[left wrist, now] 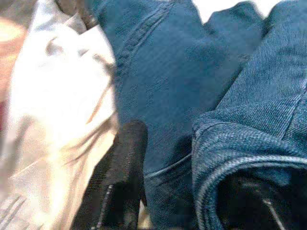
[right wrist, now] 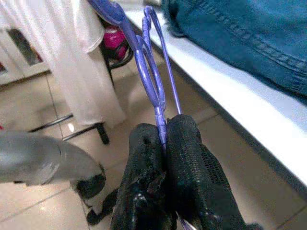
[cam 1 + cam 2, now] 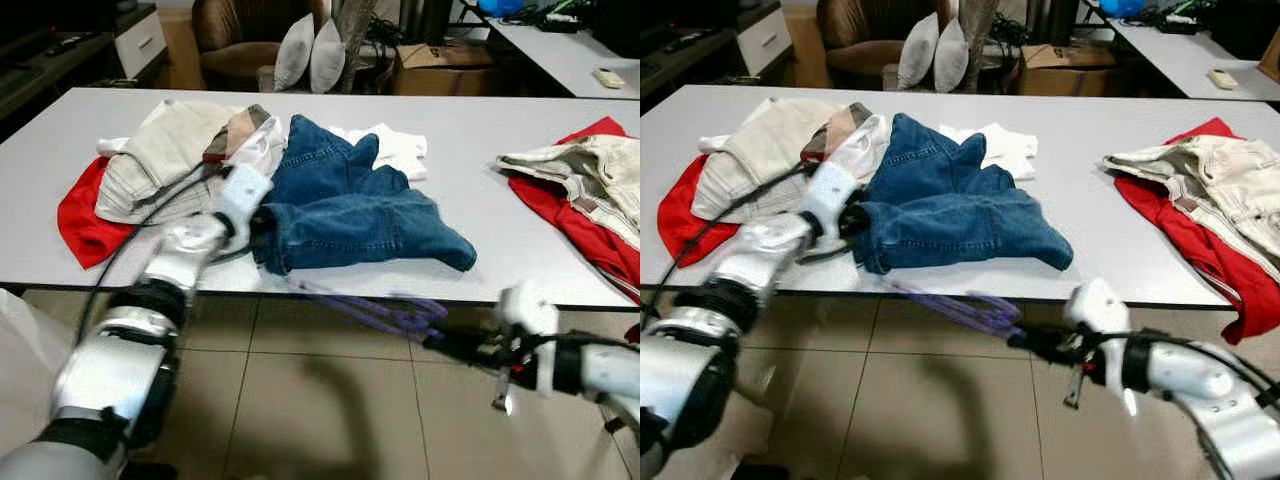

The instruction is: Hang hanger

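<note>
Pinching the purple hanger (image 2: 156, 91) flat between my right gripper's (image 2: 165, 139) two black fingers, I am holding it below the front edge of the white table (image 3: 480, 150), at the lower right of the left eye view. The hanger is thin, smooth plastic, its looped strands running leftward from my fingertips toward the middle of the frame, just under the tabletop's lip and over tan tiled floor (image 3: 330, 400). There is open floor beneath it and to the lower centre of the frame.

My left gripper (image 1: 192, 191) is reaching over the table's near edge into the blue jeans (image 3: 350, 215), at the centre left of the frame. In the left wrist view one black finger (image 1: 122, 177) is lying outside against the coarse denim beside pale cloth, and the other is sitting inside a hemmed opening, so the fingers are spread apart with a fold of denim between them.

The jeans are lying crumpled, heavy and stitched, with one leg end close to the table's front edge. A beige garment (image 3: 165, 150) over red cloth (image 3: 85, 225) is sitting at the left, the red lying short of the edge. Another cream and red heap (image 3: 590, 190) is occupying the right, with bare tabletop between.
</note>
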Tool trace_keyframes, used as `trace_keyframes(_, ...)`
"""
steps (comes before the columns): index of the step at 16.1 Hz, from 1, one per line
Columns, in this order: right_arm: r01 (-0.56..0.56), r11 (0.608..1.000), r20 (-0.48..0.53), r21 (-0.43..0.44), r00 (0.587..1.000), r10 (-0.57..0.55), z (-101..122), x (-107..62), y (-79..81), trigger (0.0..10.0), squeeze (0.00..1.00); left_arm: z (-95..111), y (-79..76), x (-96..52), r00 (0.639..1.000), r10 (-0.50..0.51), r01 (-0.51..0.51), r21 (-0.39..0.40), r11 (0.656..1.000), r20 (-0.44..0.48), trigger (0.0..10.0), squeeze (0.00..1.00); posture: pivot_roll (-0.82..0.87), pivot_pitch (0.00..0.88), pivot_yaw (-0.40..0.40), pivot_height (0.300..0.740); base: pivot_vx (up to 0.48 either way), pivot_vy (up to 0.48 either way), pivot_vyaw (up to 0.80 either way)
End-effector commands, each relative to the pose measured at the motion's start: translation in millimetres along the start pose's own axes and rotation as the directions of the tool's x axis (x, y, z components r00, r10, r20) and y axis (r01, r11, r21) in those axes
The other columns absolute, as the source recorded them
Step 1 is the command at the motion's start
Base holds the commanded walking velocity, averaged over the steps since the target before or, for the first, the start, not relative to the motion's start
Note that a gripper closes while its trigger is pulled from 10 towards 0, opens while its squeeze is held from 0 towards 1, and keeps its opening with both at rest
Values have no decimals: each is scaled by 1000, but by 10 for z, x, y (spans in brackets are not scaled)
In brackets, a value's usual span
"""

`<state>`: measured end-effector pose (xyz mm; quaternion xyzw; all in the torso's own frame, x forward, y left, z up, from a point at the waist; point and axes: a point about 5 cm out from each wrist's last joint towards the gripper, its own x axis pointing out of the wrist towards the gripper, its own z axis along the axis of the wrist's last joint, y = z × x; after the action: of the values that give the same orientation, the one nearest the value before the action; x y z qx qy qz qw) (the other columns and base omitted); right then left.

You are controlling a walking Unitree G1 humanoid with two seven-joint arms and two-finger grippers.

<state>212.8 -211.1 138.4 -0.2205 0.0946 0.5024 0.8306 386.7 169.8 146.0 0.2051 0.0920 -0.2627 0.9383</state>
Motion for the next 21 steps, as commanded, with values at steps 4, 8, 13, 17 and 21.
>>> trace_keyframes(4, 50, 998, 153, 46, 987, -56, 287, -83, -17, 10000, 0, -23, 100, -203, 958, -283, 286, 80, 955, -44, 10000, 1000, -123, 0, 81, 740, 0, 0, 0)
trace_keyframes(8, 127, 989, 188, 80, 972, -140, 432, 93, -83, 10000, 0, -124, 360, -506, 921, -348, 372, 135, 918, -175, 10000, 1000, -106, 0, 71, 740, 0, 0, 0)
trace_keyframes(13, 461, 862, 166, 213, 852, -496, 502, 378, -336, 10000, 0, 26, 622, -880, 960, -272, 273, -4, 962, 60, 10000, 1000, -85, 0, 44, 740, 0, 0, 0)
trace_keyframes(17, 559, 789, 96, 257, 797, -596, 428, 559, -386, 10000, 0, 66, 562, -824, 981, -14, 33, -99, 994, 191, 10000, 804, -64, 4, 28, 740, 0, 0, 0)
trace_keyframes(21, 474, 852, 185, 223, 838, -514, 555, 562, -292, 10000, 0, 74, 477, -767, 969, 99, -53, -202, 978, 226, 10000, 0, -91, 0, 36, 740, 0, 0, 0)
